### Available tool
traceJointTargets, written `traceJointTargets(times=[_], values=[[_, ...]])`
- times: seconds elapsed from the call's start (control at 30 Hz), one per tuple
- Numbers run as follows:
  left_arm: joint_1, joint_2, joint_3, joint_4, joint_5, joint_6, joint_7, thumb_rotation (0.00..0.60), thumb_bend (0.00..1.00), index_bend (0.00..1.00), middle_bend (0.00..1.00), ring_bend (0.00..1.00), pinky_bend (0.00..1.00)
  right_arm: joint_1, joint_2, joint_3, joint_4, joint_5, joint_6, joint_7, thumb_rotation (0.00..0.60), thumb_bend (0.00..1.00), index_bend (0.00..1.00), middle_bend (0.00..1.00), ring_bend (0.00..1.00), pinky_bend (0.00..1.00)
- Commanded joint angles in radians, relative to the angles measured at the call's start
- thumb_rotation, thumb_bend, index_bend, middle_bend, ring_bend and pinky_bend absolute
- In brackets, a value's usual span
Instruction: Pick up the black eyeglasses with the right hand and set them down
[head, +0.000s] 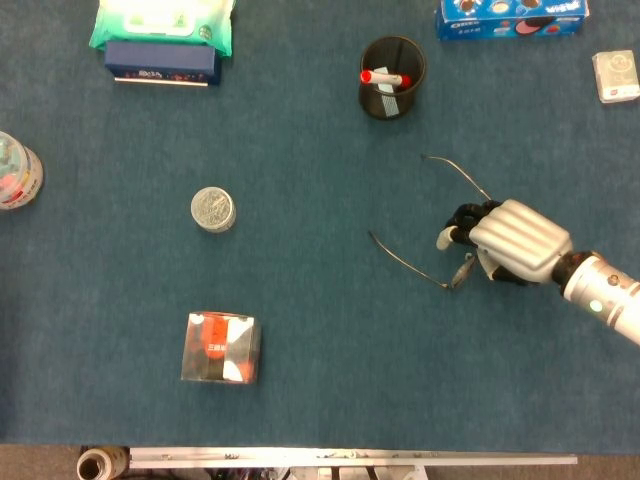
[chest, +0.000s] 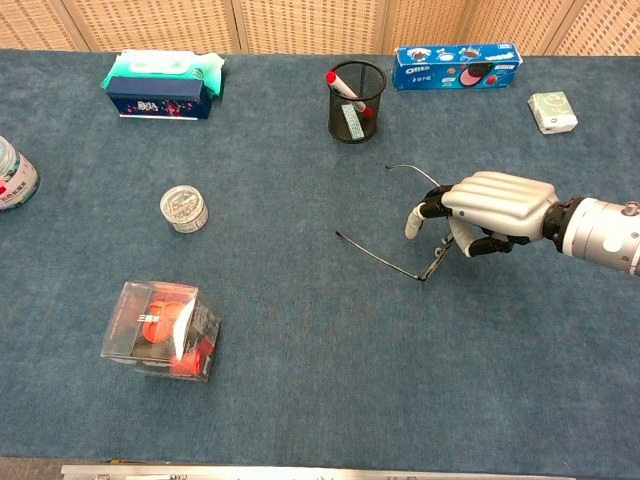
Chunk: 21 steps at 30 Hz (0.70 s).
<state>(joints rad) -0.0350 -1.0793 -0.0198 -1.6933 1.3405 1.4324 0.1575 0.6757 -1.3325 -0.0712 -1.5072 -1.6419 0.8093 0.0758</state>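
Observation:
The black eyeglasses (head: 405, 262) (chest: 378, 256) lie unfolded on the blue table, thin temples pointing left and up. My right hand (head: 505, 243) (chest: 490, 205) hovers low over the upper part of their front frame and hides it. Its fingers are bent down on the left of the frame and its thumb sits on the right, with a gap between them. The glasses still rest on the cloth. The lower end of the front frame (chest: 430, 272) sticks out below the hand. My left hand appears in neither view.
A black mesh pen holder (head: 392, 77) (chest: 357, 88) stands behind the glasses. A small round tin (head: 213, 209) and a clear box with red contents (head: 221, 347) sit to the left. A tissue pack (chest: 165, 72), a blue biscuit box (chest: 456, 66) and a small white box (chest: 552, 111) line the far edge.

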Motion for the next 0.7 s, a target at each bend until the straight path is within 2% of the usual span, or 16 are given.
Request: traceJointTargets(times=[0.03, 0.27, 0.57, 0.7], values=[[0.001, 0.000, 0.000, 0.000, 0.000, 0.001, -0.001, 0.600, 0.27, 0.31, 0.33, 0.30, 0.36, 0.002, 0.004, -0.004, -0.005, 0.004, -0.003, -0.001, 0.600, 1.00, 0.32, 0.34, 0.19, 0.32], [0.002, -0.002, -0.002, 0.004, -0.005, -0.002, -0.002, 0.600, 0.27, 0.31, 0.33, 0.30, 0.36, 0.006, 0.018, -0.017, -0.021, 0.021, -0.018, -0.006, 0.600, 1.00, 0.32, 0.38, 0.20, 0.32], [0.002, -0.004, -0.004, 0.006, -0.004, -0.002, -0.002, 0.600, 0.27, 0.31, 0.33, 0.30, 0.36, 0.000, 0.045, -0.029, -0.054, 0.039, -0.014, -0.024, 0.600, 1.00, 0.33, 0.49, 0.30, 0.32], [0.002, -0.007, -0.005, 0.008, -0.004, -0.002, -0.002, 0.600, 0.27, 0.31, 0.33, 0.30, 0.36, -0.006, 0.060, -0.035, -0.072, 0.048, -0.012, -0.038, 0.600, 1.00, 0.34, 0.51, 0.32, 0.33]])
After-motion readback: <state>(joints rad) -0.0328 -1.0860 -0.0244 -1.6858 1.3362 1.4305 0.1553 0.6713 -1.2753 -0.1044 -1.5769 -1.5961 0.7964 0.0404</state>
